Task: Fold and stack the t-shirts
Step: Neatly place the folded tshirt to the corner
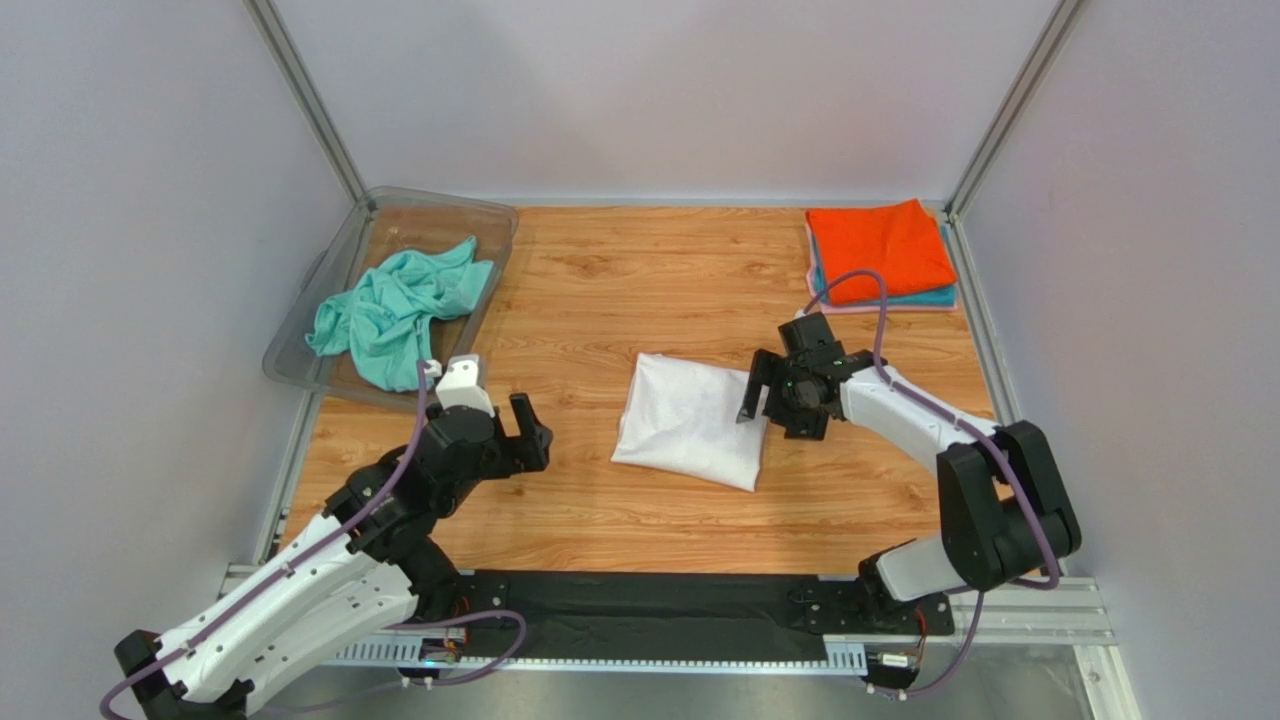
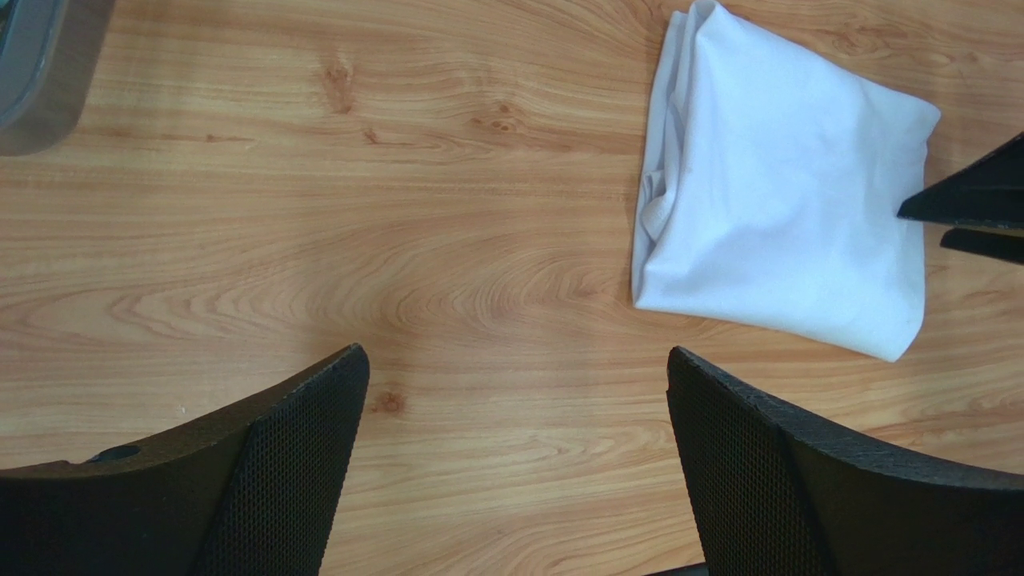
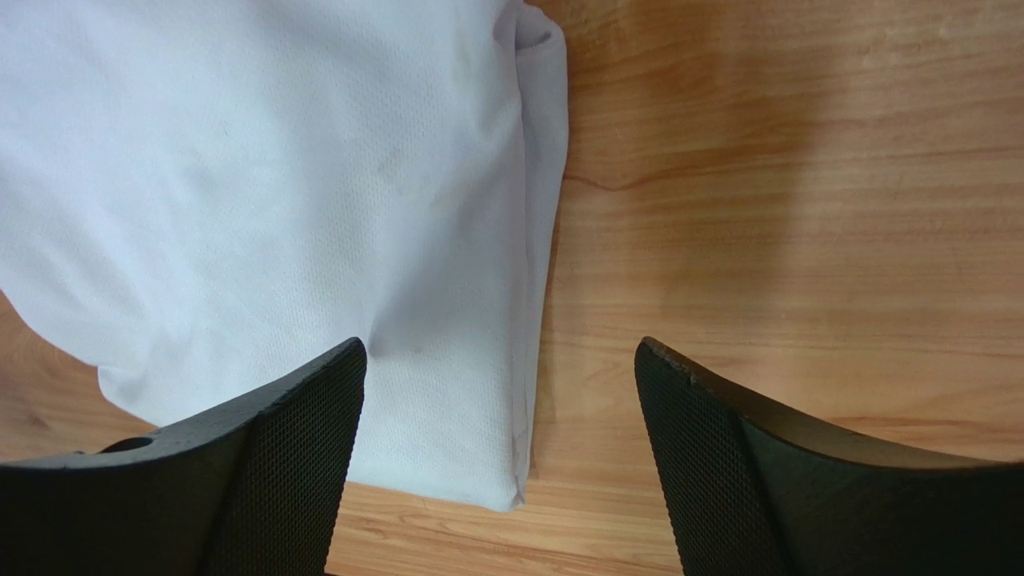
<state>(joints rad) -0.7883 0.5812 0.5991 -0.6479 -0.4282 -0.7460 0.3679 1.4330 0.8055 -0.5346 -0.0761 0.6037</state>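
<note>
A folded white t-shirt (image 1: pixel 690 419) lies on the wooden table at the middle; it also shows in the left wrist view (image 2: pixel 787 192) and the right wrist view (image 3: pixel 277 204). My right gripper (image 1: pixel 760 390) is open and empty, hovering over the shirt's right edge, one finger (image 3: pixel 259 468) above the cloth. My left gripper (image 1: pixel 526 435) is open and empty over bare wood, left of the shirt. A crumpled mint-green t-shirt (image 1: pixel 394 311) lies in the clear plastic tray (image 1: pixel 496 228). A folded orange t-shirt (image 1: pixel 881 248) tops a stack at the back right, with teal and pink edges (image 1: pixel 890 302) beneath.
Metal frame posts (image 1: pixel 308 98) rise at the back corners. Grey walls close in the left, right and back. A black strip (image 1: pixel 646 608) runs along the near table edge between the arm bases.
</note>
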